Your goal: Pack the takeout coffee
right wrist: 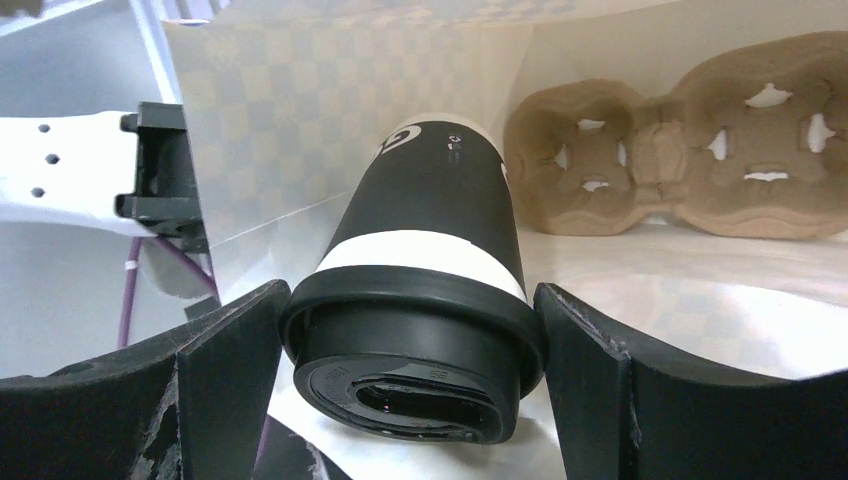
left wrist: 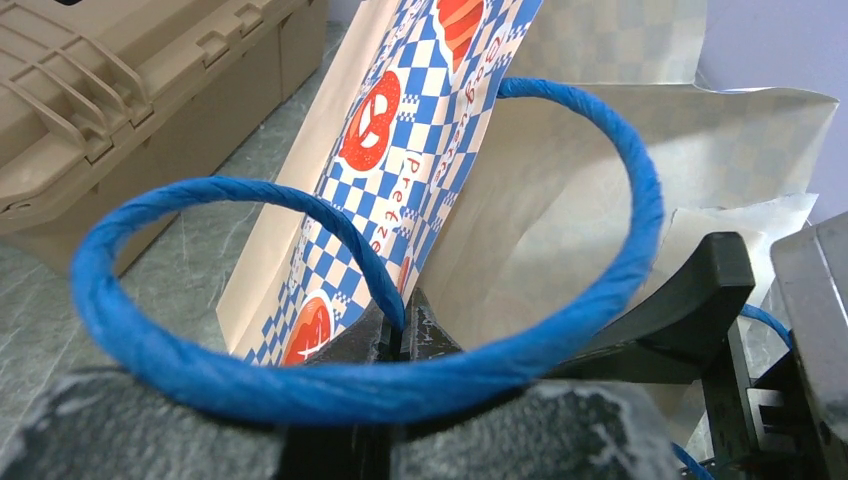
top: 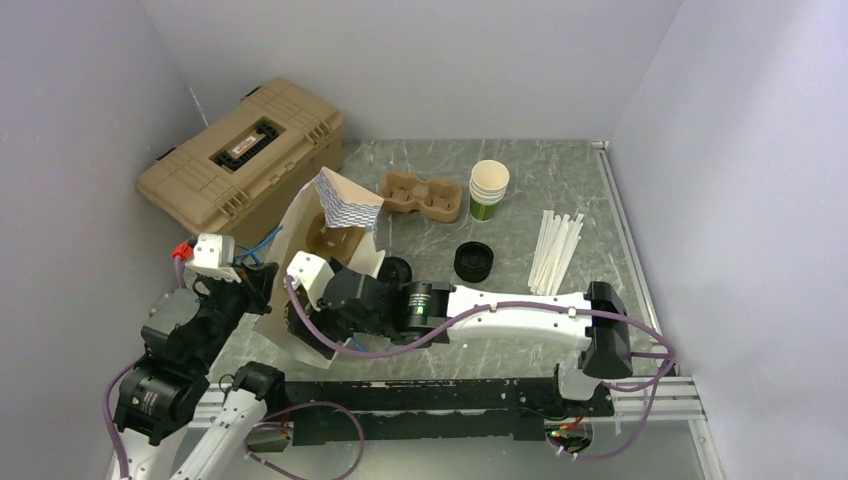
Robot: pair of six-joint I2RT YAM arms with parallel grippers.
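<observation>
Right wrist: right claw (right wrist: 412, 300) seemingly clamps the takeout coffee (right wrist: 430, 200) inside the bag (right wrist: 300, 110), left claw (left wrist: 405, 325) pinching its handle (left wrist: 600, 160); next, release.

Right arm (top: 500, 305) at paper bag (top: 297, 222) mouth

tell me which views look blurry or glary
top external: evenly lit, sharp; left wrist: blue handle soft near the lens, bag print crisp; right wrist: takeout coffee sharp, glare whitening the bag floor beside it
</observation>
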